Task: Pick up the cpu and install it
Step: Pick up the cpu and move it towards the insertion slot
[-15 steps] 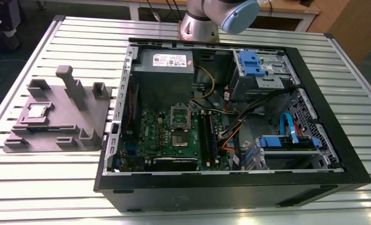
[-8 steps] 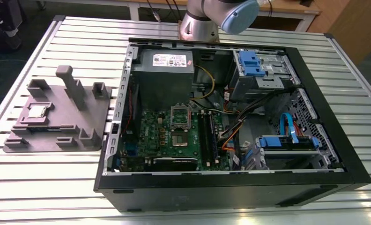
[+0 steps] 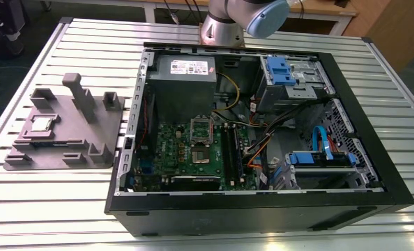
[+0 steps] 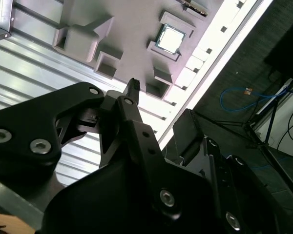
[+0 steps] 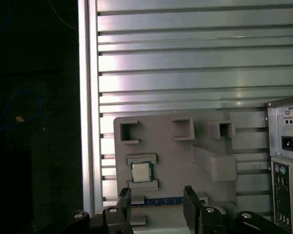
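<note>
The cpu (image 3: pixel 41 124), a small square chip with a silvery top, lies flat in its recess on the grey fixture block (image 3: pixel 88 133) at the exterior view's left. In the first wrist view the cpu (image 5: pixel 141 171) sits between two raised grey lips, just beyond my gripper (image 5: pixel 157 201). The gripper hangs well above the block, open, its two black fingers (image 5: pixel 124 201) apart and holding nothing. In the second wrist view the cpu (image 4: pixel 171 38) lies past the tip of one finger (image 4: pixel 133 87). The motherboard's silver socket frame (image 3: pixel 201 140) sits inside the open computer case (image 3: pixel 193 219).
A long memory stick (image 3: pixel 50 141) lies on the block near the cpu. Grey posts (image 3: pixel 78 94) rise from the block. The case, with cables and blue drive bays (image 3: pixel 280 70), stands on a slatted metal table (image 3: pixel 54 209). The arm's base (image 3: pixel 225 26) is behind the case.
</note>
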Motion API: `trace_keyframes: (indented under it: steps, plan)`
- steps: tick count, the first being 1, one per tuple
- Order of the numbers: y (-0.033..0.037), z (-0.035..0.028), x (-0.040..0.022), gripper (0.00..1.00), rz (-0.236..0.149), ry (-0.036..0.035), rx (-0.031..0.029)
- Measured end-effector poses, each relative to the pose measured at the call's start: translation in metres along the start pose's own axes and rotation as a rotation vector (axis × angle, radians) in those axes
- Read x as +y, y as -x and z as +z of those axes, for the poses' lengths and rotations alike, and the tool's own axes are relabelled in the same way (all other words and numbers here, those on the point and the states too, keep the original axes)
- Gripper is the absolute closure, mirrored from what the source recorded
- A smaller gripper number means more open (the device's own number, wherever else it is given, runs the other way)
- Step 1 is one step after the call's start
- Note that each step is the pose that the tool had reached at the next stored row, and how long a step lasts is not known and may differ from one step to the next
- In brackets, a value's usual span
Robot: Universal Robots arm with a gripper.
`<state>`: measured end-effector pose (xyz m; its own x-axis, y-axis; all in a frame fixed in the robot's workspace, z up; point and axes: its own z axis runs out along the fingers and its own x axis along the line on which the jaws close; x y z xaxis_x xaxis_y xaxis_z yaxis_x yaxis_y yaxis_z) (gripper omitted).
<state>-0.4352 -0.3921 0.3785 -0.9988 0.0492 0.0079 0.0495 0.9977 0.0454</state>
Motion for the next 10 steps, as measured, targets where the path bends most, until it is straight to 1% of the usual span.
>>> trace_keyframes:
  steps: [3,10]
  plan:
    - [-0.0011,0.0003,0.0,0.45,-0.029,-0.0001,0.0011]
    - [-0.0058,0.0008,-0.0003,0.45,-0.032,-0.0003,0.0015]
